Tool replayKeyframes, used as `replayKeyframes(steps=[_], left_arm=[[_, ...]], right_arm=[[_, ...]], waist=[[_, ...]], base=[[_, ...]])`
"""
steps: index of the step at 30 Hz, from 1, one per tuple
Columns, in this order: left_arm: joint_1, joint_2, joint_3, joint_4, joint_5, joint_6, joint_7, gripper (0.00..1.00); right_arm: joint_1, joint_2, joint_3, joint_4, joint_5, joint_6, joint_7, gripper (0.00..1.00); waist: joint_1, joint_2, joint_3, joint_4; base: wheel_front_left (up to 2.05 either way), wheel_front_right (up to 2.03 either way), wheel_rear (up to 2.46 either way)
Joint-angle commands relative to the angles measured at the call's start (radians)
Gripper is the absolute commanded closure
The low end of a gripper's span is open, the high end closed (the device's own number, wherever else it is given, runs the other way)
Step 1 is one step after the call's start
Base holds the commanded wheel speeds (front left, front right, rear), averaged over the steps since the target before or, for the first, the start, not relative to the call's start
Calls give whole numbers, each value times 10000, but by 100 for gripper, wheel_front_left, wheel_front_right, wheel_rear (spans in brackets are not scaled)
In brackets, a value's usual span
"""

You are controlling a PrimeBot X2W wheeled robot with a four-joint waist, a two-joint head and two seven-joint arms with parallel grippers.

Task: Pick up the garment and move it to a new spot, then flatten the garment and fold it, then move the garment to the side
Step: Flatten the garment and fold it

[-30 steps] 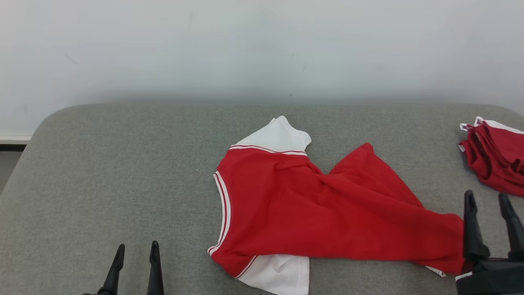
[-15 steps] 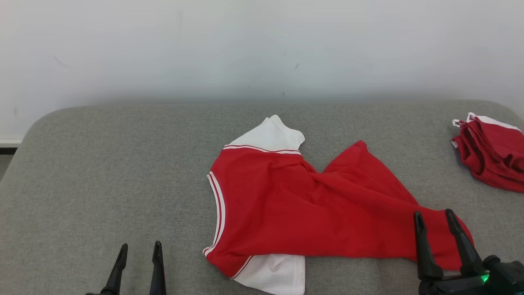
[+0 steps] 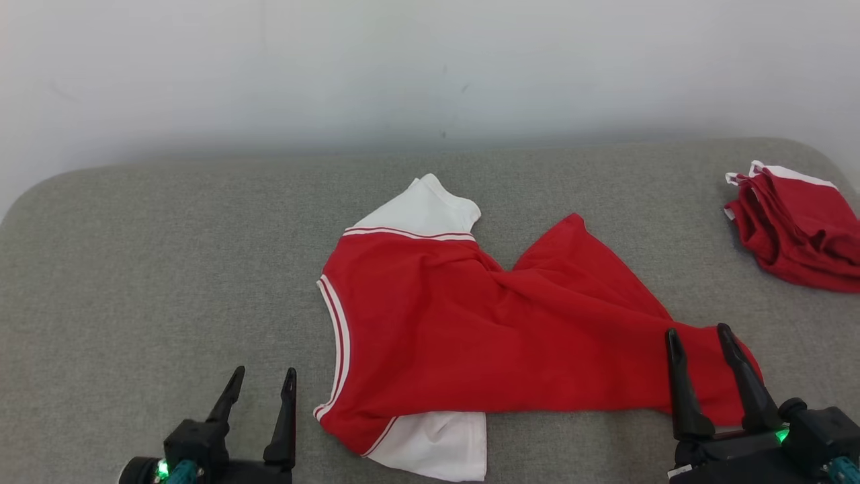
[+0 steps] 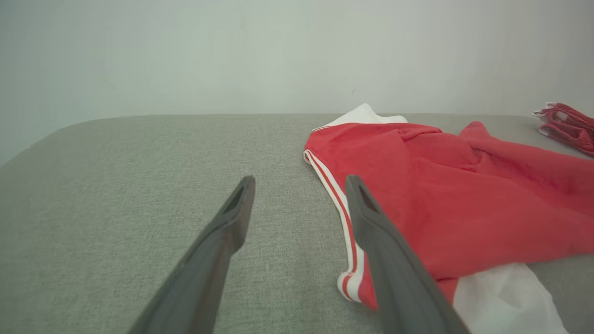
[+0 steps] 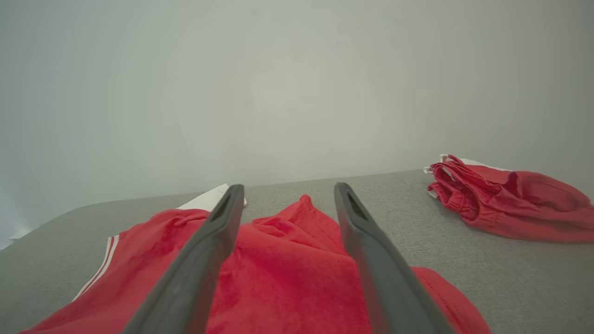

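A red garment (image 3: 497,336) with white sleeves and striped trim lies spread and twisted across the middle of the grey table (image 3: 148,269). In the left wrist view the garment (image 4: 445,190) sits to the right of my fingers, its striped neckline nearest them. My left gripper (image 3: 263,375) stands open at the lower left, just left of that neckline, holding nothing. My right gripper (image 3: 699,334) is open over the garment's lower right end, fingers pointing across the cloth. In the right wrist view the red cloth (image 5: 287,273) lies between and under the open fingers.
A second red and white garment (image 3: 796,232) lies bunched at the table's far right edge; the right wrist view has this bundle (image 5: 501,204) at its right. A pale wall (image 3: 430,67) rises behind the table. Bare grey table surface stretches on the left.
The camera has turned, shifting the whole scene left and up. My right gripper moved left over the garment's lower right end. My left gripper rose further into view beside the neckline.
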Motion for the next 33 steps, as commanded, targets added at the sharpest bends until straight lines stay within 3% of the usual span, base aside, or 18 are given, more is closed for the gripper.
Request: replayKeyframes(steps=[1, 13, 22, 23, 25, 33], left_arm=[[-225, 20, -90, 295, -199, -14, 198, 0], [-876, 418, -1075, 1795, -774, -63, 1480, 0], [-815, 546, -2000, 2118, -1482, -69, 2401, 1], [-829, 569, -2022, 2110, -1497, -69, 2404, 50], [-954, 635, -2022, 2050, -1445, -59, 2209, 100], [-2035, 1282, -1812, 1667, -1135, 48, 1685, 100]], right_arm=[[-55, -23, -14, 26, 83, -26, -42, 0], [-242, 100, -92, 280, 83, -26, -43, 0], [-313, 91, -166, 301, 66, -26, -44, 0], [-327, 88, -177, 289, 60, -26, -44, 0], [-354, 90, -192, 254, 40, -26, -44, 0], [-475, -24, -279, 178, -15, -26, -44, 0]], waist=[[0, 0, 130, -161], [0, 0, 424, -535], [0, 0, 512, -587], [0, 0, 522, -590], [0, 0, 544, -591], [0, 0, 643, -574]], base=[[0, 0, 0], [0, 0, 0], [0, 0, 0], [0, 0, 0], [0, 0, 0], [0, 0, 0]])
